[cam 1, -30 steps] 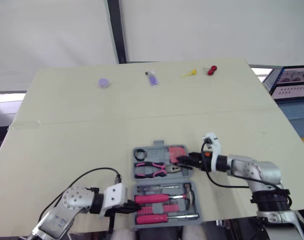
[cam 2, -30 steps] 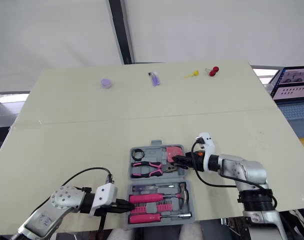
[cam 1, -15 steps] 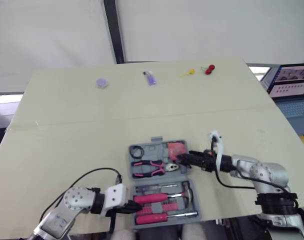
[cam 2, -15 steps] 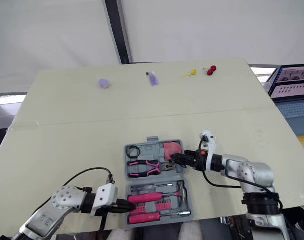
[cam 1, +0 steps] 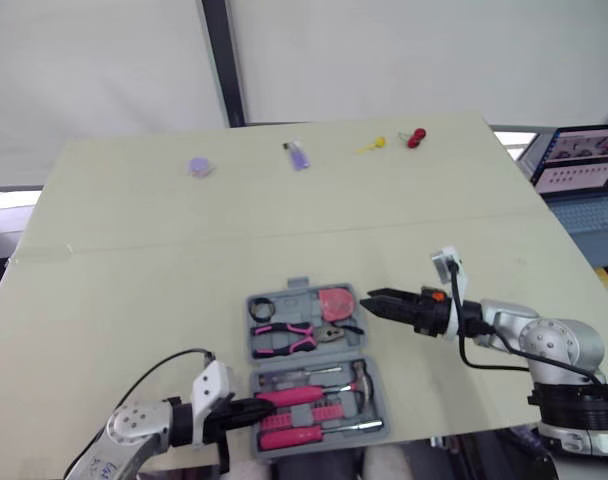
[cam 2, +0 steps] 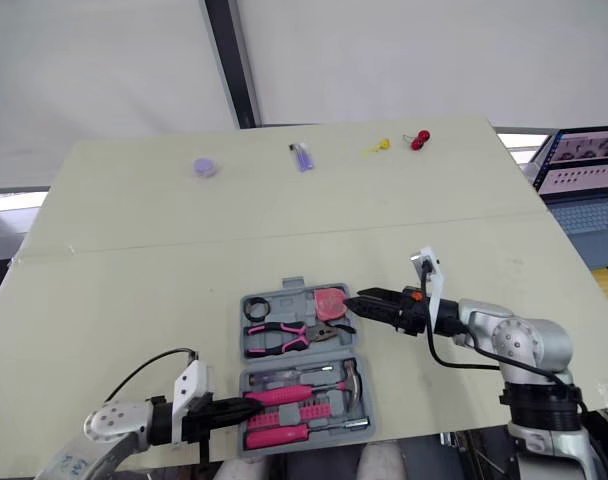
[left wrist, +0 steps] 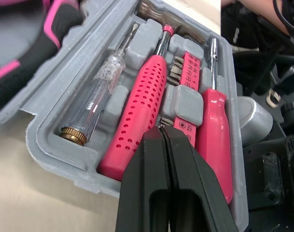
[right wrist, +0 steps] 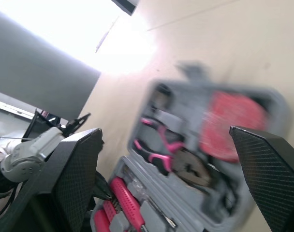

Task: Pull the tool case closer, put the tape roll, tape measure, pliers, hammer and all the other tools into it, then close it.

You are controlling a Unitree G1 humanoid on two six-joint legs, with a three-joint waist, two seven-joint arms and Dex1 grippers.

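We see the tool case (cam 1: 314, 357) lying open and flat at the near edge of the desk (cam 1: 134, 240), about midway between the two arms. Its far half holds the black tape roll (cam 1: 261, 306) in the left corner, the round pink tape measure (cam 1: 336, 303) on the right, and the pink-handled pliers (cam 1: 289, 338) just nearer than both. Its near half holds the hammer (cam 1: 304, 394) with its pink handle lying left to right, a clear-handled tester (left wrist: 96, 104) on the far side of it, a pink rack of bits (left wrist: 188, 79) and a pink-handled screwdriver (cam 1: 296, 436) on the near side. The left gripper (left wrist: 165, 131) sits at the near left end of the case with its fingers pressed together and nothing between them, the tips over the end of the hammer handle; we cannot tell whether they touch it. The right gripper (cam 1: 370, 300) is just to the right of the tape measure, pointing left at it, with its fingers spread apart and nothing held. Along the far edge of the desk, well apart from the case, lie a purple disc (cam 1: 201, 166), a small purple thing (cam 1: 300, 156), a yellow thing (cam 1: 376, 146) and a red thing (cam 1: 415, 138). A laptop (cam 1: 584, 170) stands off the right side of the desk
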